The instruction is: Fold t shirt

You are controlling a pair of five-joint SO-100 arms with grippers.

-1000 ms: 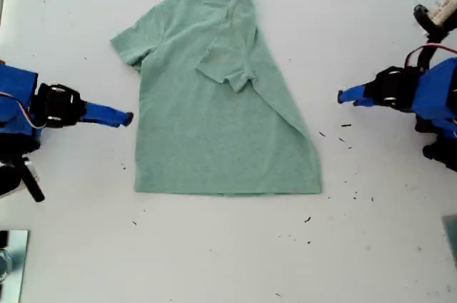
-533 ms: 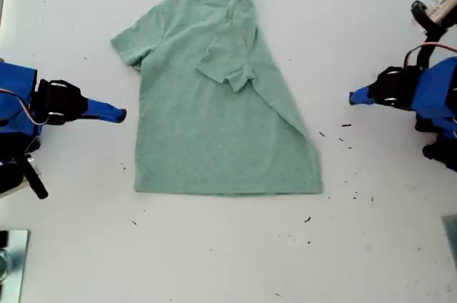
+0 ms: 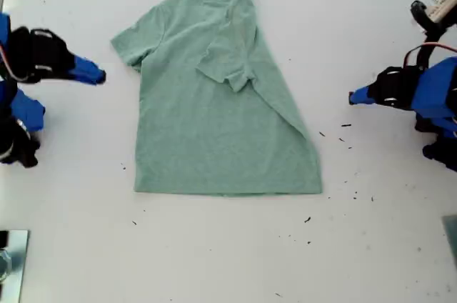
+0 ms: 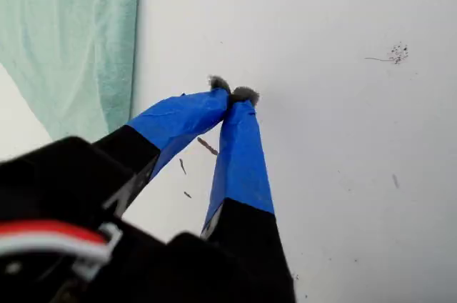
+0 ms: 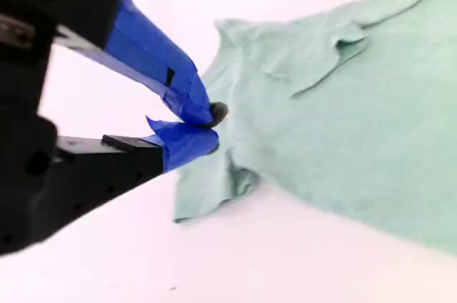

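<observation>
T shirt (image 3: 221, 117) lies flat on white bench (image 3: 214, 260), mid exterior view, collar toward top; one sleeve folded onto chest, other sleeve spread toward exterior view's left. My first pincer (image 4: 232, 93) at exterior view's right, tips closed together, empty, apart from shirt edge. My second pincer (image 5: 208, 126) at exterior view's left, near spread sleeve, closed, gripping nothing. Dark specks (image 3: 350, 138) on bench.

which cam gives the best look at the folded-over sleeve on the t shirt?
The exterior view: it shows the whole t shirt from above, with the folded-over sleeve lying flat across the chest. The second wrist view shows that sleeve too, but slanted and softer. The first wrist view catches only a strip of the shirt's edge.
</observation>
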